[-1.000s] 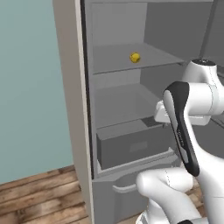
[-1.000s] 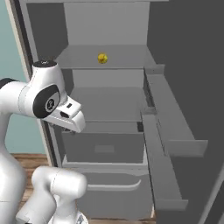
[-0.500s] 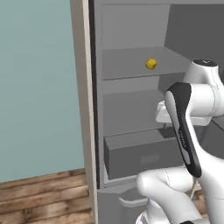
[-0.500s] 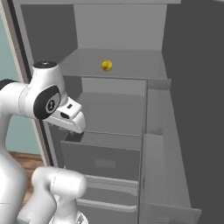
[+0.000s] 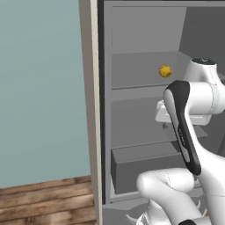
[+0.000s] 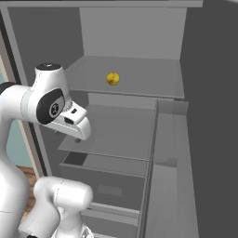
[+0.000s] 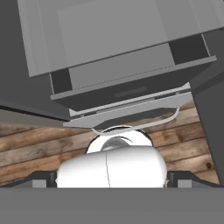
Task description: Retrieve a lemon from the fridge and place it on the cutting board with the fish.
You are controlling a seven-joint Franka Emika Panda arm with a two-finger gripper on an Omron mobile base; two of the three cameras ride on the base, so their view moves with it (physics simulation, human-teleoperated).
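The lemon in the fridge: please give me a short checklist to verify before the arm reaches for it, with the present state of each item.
1. Fridge open: ok.
2. Lemon visible, alone on the upper shelf: ok.
3. Nothing on the shelf in front of the lemon: ok.
4. Claw open and empty: ok.
5. Hand aimed at the lemon: not ok; the hand view looks down at the drawer and the wooden floor.

Teal wall (image 5: 41,88); wooden plank floor (image 5: 44,202), seemingly brown.
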